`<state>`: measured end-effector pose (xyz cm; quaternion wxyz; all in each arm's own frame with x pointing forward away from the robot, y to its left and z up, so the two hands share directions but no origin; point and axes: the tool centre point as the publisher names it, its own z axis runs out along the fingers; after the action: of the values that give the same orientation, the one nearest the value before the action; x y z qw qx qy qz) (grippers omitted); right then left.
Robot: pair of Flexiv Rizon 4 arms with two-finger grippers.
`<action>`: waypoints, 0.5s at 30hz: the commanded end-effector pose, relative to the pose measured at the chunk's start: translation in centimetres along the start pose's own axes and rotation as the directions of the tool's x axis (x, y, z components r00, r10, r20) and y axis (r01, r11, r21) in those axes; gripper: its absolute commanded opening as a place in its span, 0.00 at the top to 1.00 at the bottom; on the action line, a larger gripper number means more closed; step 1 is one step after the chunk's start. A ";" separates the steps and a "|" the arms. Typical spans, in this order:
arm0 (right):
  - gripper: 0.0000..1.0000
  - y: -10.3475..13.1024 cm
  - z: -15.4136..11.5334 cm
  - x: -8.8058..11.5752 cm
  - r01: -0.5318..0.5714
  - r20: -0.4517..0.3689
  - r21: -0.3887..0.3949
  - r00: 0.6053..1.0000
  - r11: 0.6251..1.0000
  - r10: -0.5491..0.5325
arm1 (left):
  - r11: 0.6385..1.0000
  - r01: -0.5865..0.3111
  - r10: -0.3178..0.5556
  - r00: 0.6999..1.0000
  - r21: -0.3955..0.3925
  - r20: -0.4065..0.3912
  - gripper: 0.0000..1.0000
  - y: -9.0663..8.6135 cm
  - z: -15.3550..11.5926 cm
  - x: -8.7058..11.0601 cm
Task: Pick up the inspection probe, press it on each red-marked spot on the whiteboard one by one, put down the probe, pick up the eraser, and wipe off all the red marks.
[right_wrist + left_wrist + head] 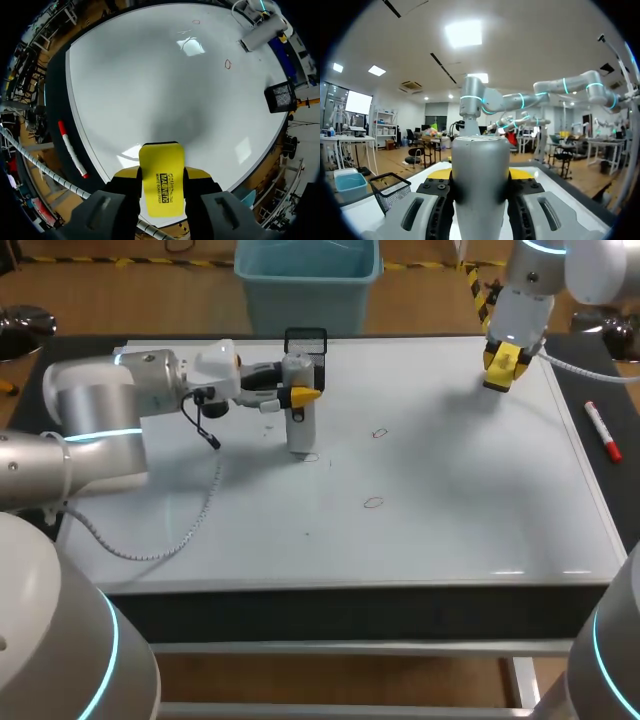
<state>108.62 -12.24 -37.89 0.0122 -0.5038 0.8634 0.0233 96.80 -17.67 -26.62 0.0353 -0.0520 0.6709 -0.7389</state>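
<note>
While the left gripper (303, 396) is pinching the stiff, smooth probe (301, 432) high up, it is seeming slippery to me; the right gripper (504, 366) is clamping the light eraser (161, 180).

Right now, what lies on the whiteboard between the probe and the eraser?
In the head view, one red mark near the probe and two more to its right; otherwise bare whiteboard up to the eraser.
</note>
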 end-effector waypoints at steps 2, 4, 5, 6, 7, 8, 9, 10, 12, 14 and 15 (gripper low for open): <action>1.00 0.0 -0.1 0.1 0.002 -0.002 0.002 1.000 1.000 -0.002 | 1.000 -0.013 0.014 0.999 -0.022 0.037 1.00 -1.7 -2.0 -1.0; 1.00 0.0 -0.1 0.1 0.002 -0.002 0.002 1.000 1.000 -0.002 | 0.999 -0.017 0.019 0.998 -0.029 0.053 1.00 -2.3 -2.9 -1.8; 1.00 0.0 -0.1 0.1 0.002 -0.002 0.002 1.000 1.000 -0.002 | 0.999 -0.016 0.019 0.998 -0.041 0.063 1.00 -2.4 -3.3 -2.2; 1.00 0.0 -0.1 0.1 0.002 -0.002 0.002 1.000 1.000 -0.002 | 0.999 -0.023 0.025 0.997 -0.043 0.066 1.00 -2.6 -3.6 -2.5; 1.00 0.0 -0.1 0.1 0.002 -0.002 0.002 1.000 1.000 -0.002 | 0.999 -0.026 0.029 0.997 -0.046 0.070 1.00 -3.0 -4.2 -3.0; 1.00 0.0 -0.1 0.1 0.002 -0.002 0.002 1.000 1.000 -0.002 | 0.998 -0.025 0.029 0.997 -0.054 0.075 1.00 -3.2 -4.6 -3.3; 1.00 0.0 -0.1 0.1 0.002 -0.002 0.002 1.000 1.000 -0.002 | 0.998 -0.029 0.033 0.997 -0.056 0.075 1.00 -3.3 -5.0 -3.6; 1.00 0.0 -0.1 0.1 0.002 -0.002 0.002 1.000 1.000 -0.002 | 0.998 -0.032 0.036 0.996 -0.060 0.077 1.00 -3.6 -5.5 -4.1; 1.00 0.0 -0.1 0.1 0.002 -0.002 0.002 1.000 1.000 -0.002 | 0.997 -0.031 0.036 0.996 -0.069 0.078 1.00 -4.0 -6.3 -4.9; 1.00 0.0 -0.1 0.1 0.002 -0.002 0.002 1.000 1.000 -0.002 | 0.997 -0.032 0.037 0.996 -0.067 0.081 1.00 -4.5 -7.1 -5.6; 1.00 0.0 -0.1 0.1 0.002 -0.002 0.002 1.000 1.000 -0.002 | 0.997 -0.036 0.041 0.996 -0.072 0.080 1.00 -4.7 -7.4 -5.8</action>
<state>108.62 -12.24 -37.89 0.0122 -0.5038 0.8634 0.0233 101.28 -10.43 -23.50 0.0830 -0.0768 0.6915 -0.7135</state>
